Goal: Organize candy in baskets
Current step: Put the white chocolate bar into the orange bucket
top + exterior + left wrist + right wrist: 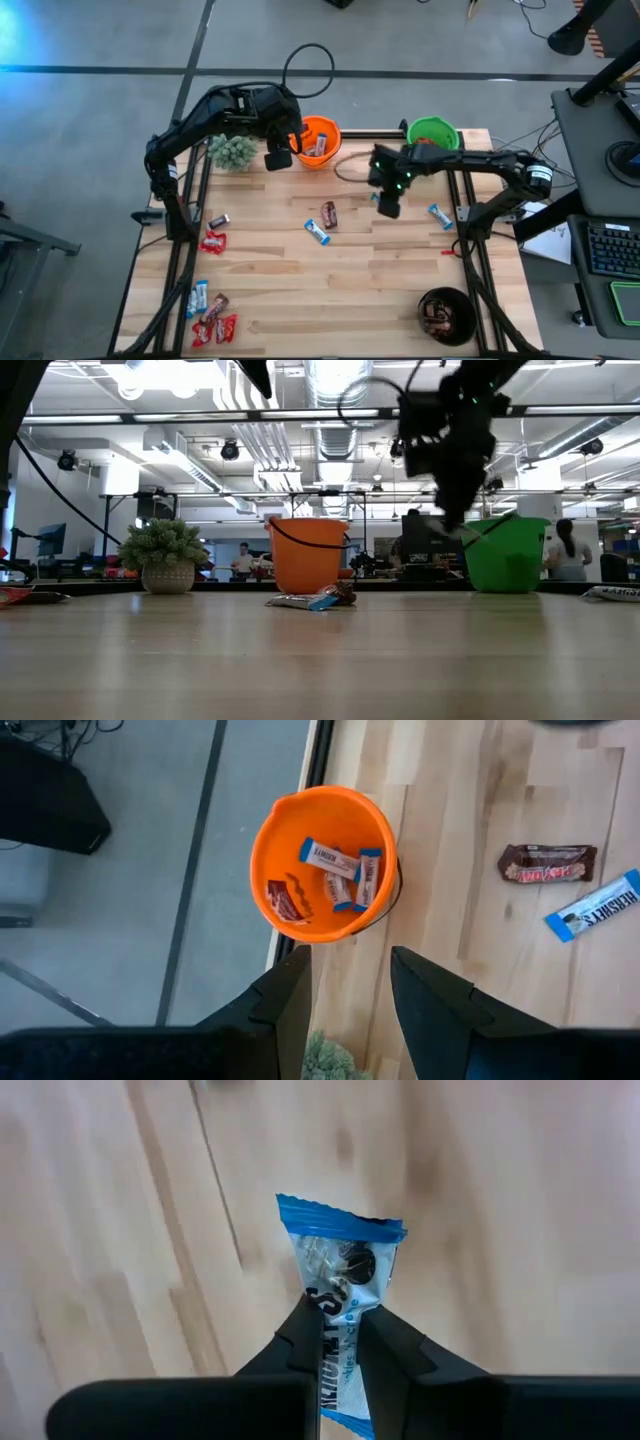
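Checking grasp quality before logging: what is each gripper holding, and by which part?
The right gripper pinches a light blue-and-white wrapped candy bar across its middle. The left gripper is open above the orange plastic basket, holding nothing.

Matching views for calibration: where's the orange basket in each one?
High view: orange basket at the table's far edge, left of centre, beside the left gripper.
Low view: centre, behind two candies.
Left wrist view: upper centre, beyond the open fingers.
Right wrist view: not in it.
Shared landmark: fuzzy plant.
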You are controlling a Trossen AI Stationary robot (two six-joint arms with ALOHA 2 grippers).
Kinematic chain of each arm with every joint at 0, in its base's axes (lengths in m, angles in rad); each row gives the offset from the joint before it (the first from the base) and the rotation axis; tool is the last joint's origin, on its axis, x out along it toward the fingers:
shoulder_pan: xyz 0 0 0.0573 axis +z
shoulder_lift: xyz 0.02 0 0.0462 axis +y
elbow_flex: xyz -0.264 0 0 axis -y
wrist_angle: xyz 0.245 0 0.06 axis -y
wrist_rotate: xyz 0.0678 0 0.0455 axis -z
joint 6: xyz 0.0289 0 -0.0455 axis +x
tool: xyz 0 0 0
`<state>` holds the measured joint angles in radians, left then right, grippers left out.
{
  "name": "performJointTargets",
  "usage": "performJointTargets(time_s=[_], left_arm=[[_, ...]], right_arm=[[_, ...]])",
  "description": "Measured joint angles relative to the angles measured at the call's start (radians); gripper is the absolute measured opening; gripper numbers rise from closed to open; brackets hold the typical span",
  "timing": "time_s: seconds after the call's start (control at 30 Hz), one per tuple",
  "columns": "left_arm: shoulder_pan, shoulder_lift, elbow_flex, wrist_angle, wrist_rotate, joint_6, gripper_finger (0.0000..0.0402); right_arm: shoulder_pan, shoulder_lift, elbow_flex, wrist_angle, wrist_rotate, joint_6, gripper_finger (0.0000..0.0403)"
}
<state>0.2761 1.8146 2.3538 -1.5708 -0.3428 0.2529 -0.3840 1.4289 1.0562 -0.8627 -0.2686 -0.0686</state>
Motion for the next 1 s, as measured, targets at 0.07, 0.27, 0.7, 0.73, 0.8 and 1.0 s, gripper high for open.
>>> performJointTargets(time_s=[0.07, 0.27, 0.7, 0.73, 0.8, 1.0], left_arm=[[0.001, 0.000, 0.000, 0.000, 0.000, 0.000, 0.0121], [0.015, 0.000, 0.000, 0.000, 0.000, 0.001, 0.0121], [0.121, 0.000, 0.000, 0.017, 0.004, 0.068, 0.0121], [0.136, 0.000, 0.000, 0.025, 0.014, 0.073, 0.0121], [0.168, 0.000, 0.000, 0.044, 0.051, 0.078, 0.0121], [0.269, 0.002, 0.000, 0.143, 0.301, 0.058, 0.0121]], right_arm=[[-0.001, 0.004, 0.076, 0.002, 0.004, -0.020, 0.0032], [-0.021, 0.044, 0.289, 0.010, 0.007, -0.058, 0.0032], [-0.090, 0.224, 0.595, 0.014, 0.008, -0.100, 0.0033], [-0.093, 0.242, 0.620, 0.016, 0.008, -0.100, 0.0033], [-0.095, 0.280, 0.672, 0.025, 0.008, -0.097, 0.0033], [-0.096, 0.387, 0.858, 0.040, 0.008, -0.089, 0.0033]])
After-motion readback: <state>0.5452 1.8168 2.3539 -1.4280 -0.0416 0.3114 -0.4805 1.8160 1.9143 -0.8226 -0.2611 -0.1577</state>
